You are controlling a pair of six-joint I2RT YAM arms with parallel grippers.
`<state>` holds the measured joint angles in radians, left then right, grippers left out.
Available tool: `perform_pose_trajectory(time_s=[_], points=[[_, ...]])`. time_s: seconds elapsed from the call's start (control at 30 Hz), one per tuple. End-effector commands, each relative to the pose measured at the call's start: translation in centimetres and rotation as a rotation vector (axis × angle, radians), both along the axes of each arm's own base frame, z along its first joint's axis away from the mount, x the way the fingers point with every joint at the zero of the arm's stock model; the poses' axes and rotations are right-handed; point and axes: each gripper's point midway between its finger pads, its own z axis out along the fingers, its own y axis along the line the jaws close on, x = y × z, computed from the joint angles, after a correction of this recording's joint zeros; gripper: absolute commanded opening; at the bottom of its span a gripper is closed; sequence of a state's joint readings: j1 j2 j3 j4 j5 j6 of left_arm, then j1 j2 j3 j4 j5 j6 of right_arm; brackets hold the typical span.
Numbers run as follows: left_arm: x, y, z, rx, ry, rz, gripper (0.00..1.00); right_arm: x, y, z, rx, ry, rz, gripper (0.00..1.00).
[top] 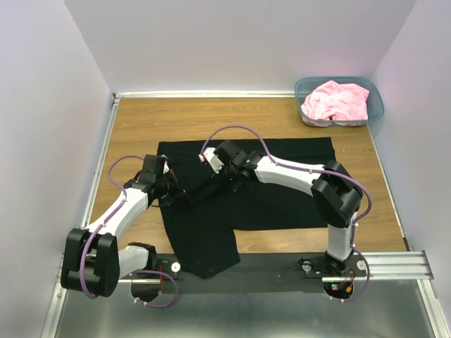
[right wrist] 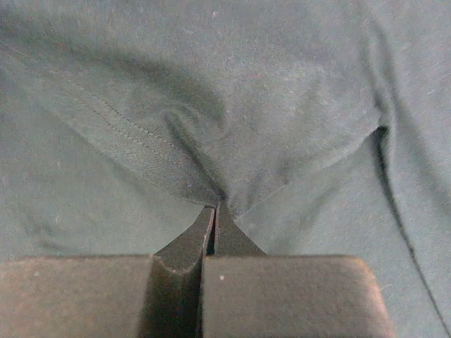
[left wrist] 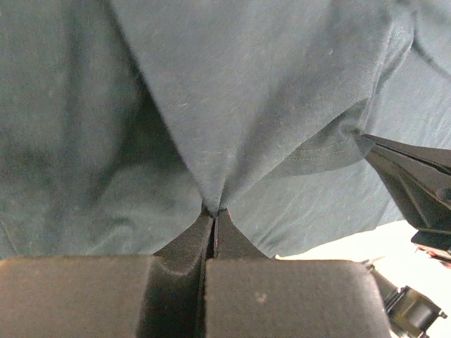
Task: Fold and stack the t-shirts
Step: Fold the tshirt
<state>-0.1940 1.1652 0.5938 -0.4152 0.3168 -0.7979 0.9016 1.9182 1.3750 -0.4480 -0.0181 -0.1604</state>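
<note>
The black t-shirt (top: 282, 183) lies spread across the middle of the table, one part hanging toward the near edge. My left gripper (top: 171, 191) is shut on a pinch of the black t-shirt (left wrist: 232, 105) at its left side; the cloth rises in a tent from the tips. My right gripper (top: 224, 184) is shut on a fold of the black t-shirt (right wrist: 232, 105) near its middle, by a stitched hem. The pink t-shirt (top: 337, 100) lies crumpled in the teal bin (top: 376, 105) at the back right.
The wooden table (top: 134, 127) has a metal rail along its near edge (top: 394, 262). White walls close in the left, back and right sides. Part of the right arm (left wrist: 416, 183) shows at the right of the left wrist view.
</note>
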Motion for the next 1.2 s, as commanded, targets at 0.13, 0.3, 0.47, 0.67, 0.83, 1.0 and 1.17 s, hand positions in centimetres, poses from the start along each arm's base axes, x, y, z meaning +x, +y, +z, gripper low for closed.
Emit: perform_pose_trajectory(time_s=[0.13, 0.3, 0.47, 0.67, 0.83, 1.0, 1.17], points=[[-1.8, -0.8, 0.3, -0.035, 0.058, -0.04, 0.0, -2.6, -2.2, 0.0, -0.103, 0.076, 0.084, 0.01], [-2.5, -0.7, -0.7, -0.017, 0.094, -0.064, 0.02, -3.0, -2.9, 0.1, -0.128, 0.081, 0.091, 0.01], [-2.7, -0.4, -1.9, 0.007, 0.12, -0.063, 0.03, -3.7, -2.8, -1.3, -0.135, 0.128, 0.112, 0.01], [-3.1, -0.4, -2.4, 0.006, 0.136, -0.061, 0.12, -4.1, -1.7, -1.8, -0.107, 0.174, 0.12, 0.15], [-1.7, -0.2, 0.7, -0.005, 0.042, 0.01, 0.54, -3.0, -1.5, 0.3, -0.084, 0.125, 0.054, 0.42], [-0.2, 0.6, 4.3, 0.024, -0.05, 0.066, 0.64, -1.1, -3.2, 4.2, -0.005, 0.081, -0.07, 0.68], [4.9, 3.3, 6.6, 0.167, -0.184, 0.161, 0.62, 4.6, -11.2, 5.4, 0.037, 0.077, -0.404, 0.75]])
